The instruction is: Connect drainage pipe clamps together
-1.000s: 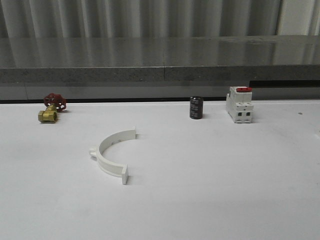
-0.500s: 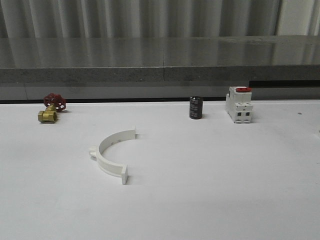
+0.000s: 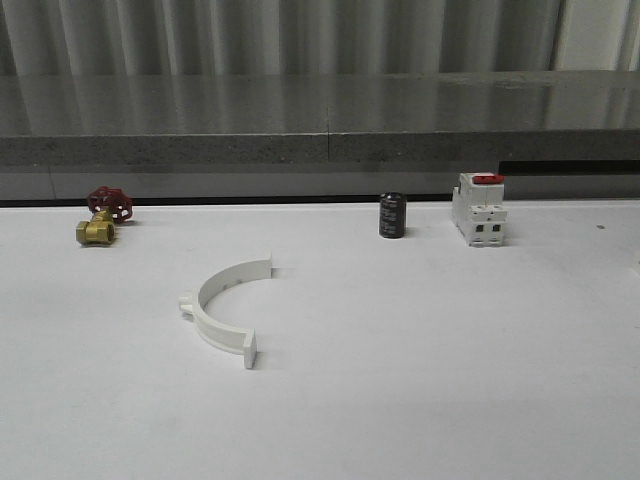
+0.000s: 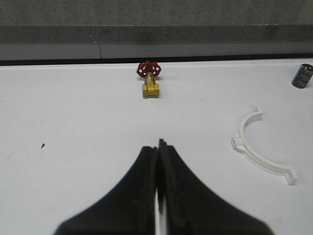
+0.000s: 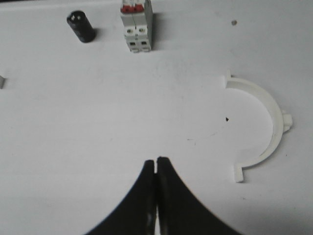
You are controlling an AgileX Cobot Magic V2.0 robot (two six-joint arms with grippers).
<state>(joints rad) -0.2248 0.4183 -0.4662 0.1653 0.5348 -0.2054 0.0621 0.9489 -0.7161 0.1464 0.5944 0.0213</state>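
One white half-ring drainage pipe clamp lies flat on the white table, left of centre, its open side facing right. In the left wrist view this clamp sits off to one side of my left gripper and well apart from it. The left gripper's black fingers are pressed shut on nothing. A second white half-ring clamp lies flat on the table in the right wrist view. It is beside my right gripper, not touching it. That gripper is also shut and holds nothing.
A brass valve with a red handwheel stands at the far left. A black cylinder and a white blocky switch with a red top stand at the far side. A grey ledge runs behind the table.
A faint pale shape at the front view's right edge a second ago is still there now. The clamp and the other objects lie where they were.
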